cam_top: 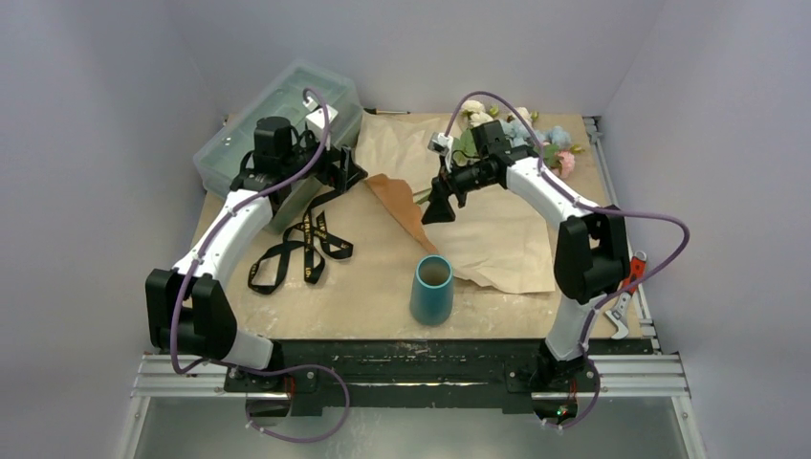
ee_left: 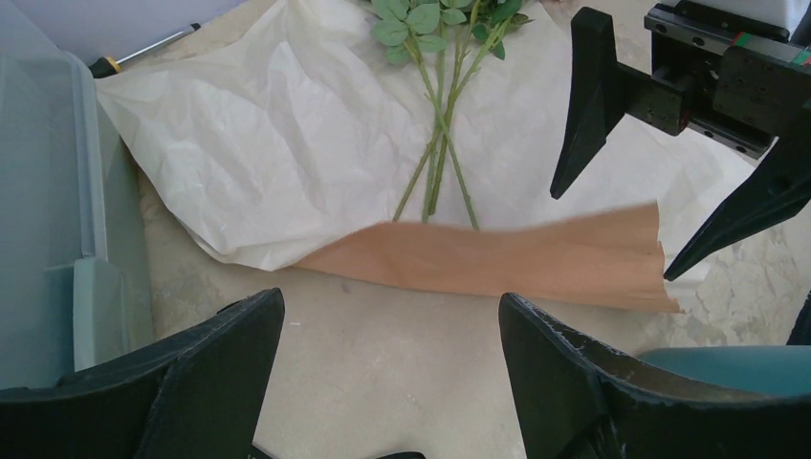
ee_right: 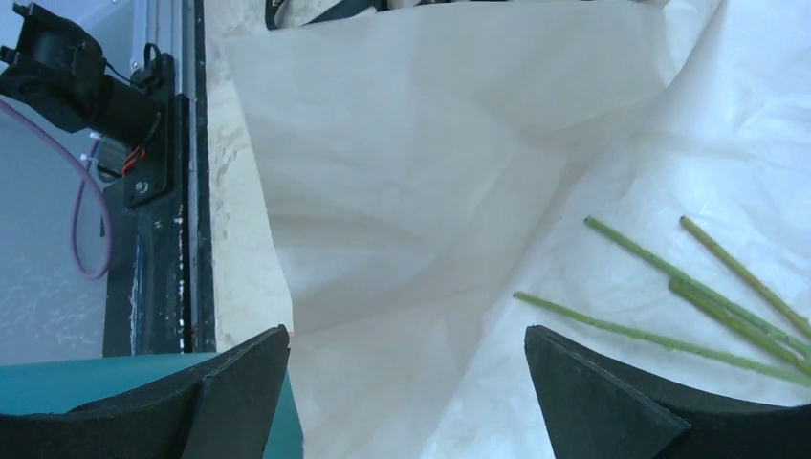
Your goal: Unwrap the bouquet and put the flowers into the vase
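The bouquet lies unwrapped: its tan paper point(cam_top: 488, 225) is spread flat on the table, with an orange flap point(cam_top: 400, 206) folded over at the left. The flowers point(cam_top: 521, 134) rest on the paper at the back, and their green stems point(ee_left: 440, 153) run toward the orange flap point(ee_left: 516, 258). The teal vase point(cam_top: 432, 287) stands upright near the front centre. My right gripper point(cam_top: 440, 206) hangs open over the paper beside the stems point(ee_right: 689, 287), holding nothing. My left gripper point(cam_top: 349, 172) is open by the paper's left edge, over bare table point(ee_left: 392, 325).
A translucent grey-green toolbox point(cam_top: 277, 124) sits at the back left, close behind the left arm. The black ribbon point(cam_top: 301, 249) lies loose on the table left of the vase. A screwdriver point(cam_top: 387, 111) lies by the back wall. A small red-handled tool point(cam_top: 626, 287) rests at the right edge.
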Available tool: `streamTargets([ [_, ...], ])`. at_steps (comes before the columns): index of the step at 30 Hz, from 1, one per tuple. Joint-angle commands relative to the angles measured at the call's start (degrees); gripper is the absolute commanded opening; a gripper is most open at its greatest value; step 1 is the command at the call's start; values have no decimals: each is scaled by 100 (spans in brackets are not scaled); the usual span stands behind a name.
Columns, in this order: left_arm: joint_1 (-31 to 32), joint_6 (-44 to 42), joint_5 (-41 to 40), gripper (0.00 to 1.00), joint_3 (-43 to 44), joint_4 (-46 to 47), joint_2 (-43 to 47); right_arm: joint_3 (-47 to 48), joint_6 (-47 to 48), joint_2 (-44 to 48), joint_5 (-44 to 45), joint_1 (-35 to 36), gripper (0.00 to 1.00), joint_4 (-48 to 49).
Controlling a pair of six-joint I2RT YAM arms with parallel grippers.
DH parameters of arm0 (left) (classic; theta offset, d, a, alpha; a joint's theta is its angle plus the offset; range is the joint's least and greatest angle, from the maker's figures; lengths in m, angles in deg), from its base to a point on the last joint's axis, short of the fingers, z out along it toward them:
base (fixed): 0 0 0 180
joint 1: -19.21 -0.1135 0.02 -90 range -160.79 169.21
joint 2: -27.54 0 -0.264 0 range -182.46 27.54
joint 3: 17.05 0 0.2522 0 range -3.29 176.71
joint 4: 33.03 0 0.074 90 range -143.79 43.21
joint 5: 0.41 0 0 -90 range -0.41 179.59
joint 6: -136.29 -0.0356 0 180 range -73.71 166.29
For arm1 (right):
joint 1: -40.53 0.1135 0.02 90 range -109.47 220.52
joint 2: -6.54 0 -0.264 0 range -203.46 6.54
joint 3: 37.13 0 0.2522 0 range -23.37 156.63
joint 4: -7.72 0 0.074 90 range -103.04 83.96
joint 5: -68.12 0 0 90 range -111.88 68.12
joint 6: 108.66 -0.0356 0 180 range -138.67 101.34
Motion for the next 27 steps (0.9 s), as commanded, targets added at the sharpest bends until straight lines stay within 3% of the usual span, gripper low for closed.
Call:
streamTargets([
  [1, -31, 51, -105, 83, 6, 363, 225, 196, 94, -324, -333, 5, 96, 104],
  [6, -31, 95, -50, 82, 216, 596, 120, 953, 436, -1232, -568, 73, 84, -871],
  [11, -16, -98, 321, 74, 396, 541, -140, 1208, 460, -1690, -549, 191, 71, -1099],
  [12, -3, -123, 348, 72, 395, 544, -172, 1273, 553, -1752, -595, 222, 72, -1253],
  [15, 42, -178, 402, 71, 366, 562, -252, 1453, 935, -1778, -766, 283, 88, -1725],
  [17, 60, -218, 405, 72, 324, 580, -298, 1417, 1039, -1647, -815, 284, 93, -1826],
  [27, 131, -305, 291, 78, 366, 926, -611, 1221, 1375, -985, -635, 284, 98, -1876],
])
